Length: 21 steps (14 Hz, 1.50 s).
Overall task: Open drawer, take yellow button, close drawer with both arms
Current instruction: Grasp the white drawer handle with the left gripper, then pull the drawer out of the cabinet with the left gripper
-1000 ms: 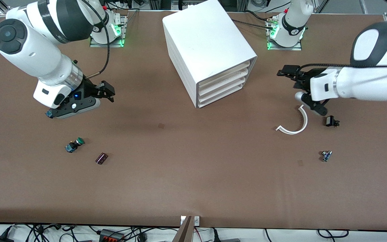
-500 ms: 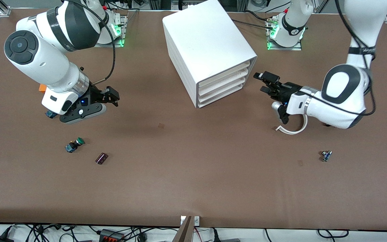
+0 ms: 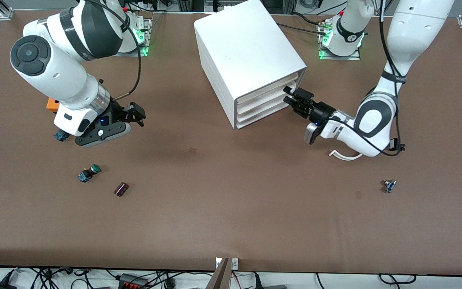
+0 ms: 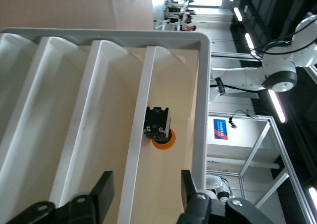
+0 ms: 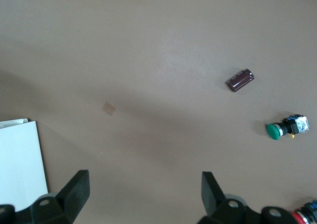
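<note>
The white four-drawer cabinet (image 3: 247, 52) stands at the middle of the table near the bases, its drawer fronts turned toward the left arm's end. My left gripper (image 3: 295, 100) is at the upper drawers' fronts. In the left wrist view its fingers (image 4: 147, 179) stand open astride the front lip of the top drawer (image 4: 141, 110), with a gap on each side. The button (image 4: 158, 127), orange cap on a dark body, lies inside that drawer. My right gripper (image 3: 134, 114) hangs open and empty over bare table (image 5: 143, 179) toward the right arm's end.
A green-capped pushbutton (image 3: 88, 173) and a dark cylinder (image 3: 121, 189) lie nearer the front camera than the right gripper. An orange block (image 3: 51, 105) and a small blue part (image 3: 59, 136) sit by the right arm. A white curved strip (image 3: 345, 155) and a small part (image 3: 389, 186) lie under and near the left arm.
The left arm swung from over the white curved strip to the cabinet's drawer fronts, and its fingers have come closer together. The right gripper shifted slightly toward the cabinet.
</note>
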Tool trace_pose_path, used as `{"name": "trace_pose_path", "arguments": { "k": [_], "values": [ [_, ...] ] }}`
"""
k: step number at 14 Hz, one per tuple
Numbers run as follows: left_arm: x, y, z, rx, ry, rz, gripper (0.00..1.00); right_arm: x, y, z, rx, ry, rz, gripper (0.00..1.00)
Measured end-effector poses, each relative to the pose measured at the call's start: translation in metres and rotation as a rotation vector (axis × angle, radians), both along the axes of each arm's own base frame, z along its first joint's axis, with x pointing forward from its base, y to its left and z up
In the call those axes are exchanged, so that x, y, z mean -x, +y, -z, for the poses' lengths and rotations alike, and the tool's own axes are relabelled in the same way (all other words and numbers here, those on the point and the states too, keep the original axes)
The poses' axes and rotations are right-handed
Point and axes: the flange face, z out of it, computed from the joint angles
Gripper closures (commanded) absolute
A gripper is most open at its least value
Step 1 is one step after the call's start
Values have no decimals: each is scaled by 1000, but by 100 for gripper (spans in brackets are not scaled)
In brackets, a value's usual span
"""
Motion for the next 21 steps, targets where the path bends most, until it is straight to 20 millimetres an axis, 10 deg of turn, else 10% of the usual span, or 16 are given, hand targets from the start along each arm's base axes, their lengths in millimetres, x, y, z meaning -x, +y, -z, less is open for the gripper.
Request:
{"name": "trace_pose_path", "arguments": {
  "k": [5,13,21],
  "values": [
    [23,-11,38,96,7,26,44,-1,1,0,-1,-3,-1,0],
    [36,-23,50,158,45,43,97,-6,6,-16,-13,-38,-9,0],
    [-5,8,37,113,14,-33,99,-13,60,-24,-36,-89,-80,0]
  ]
}}
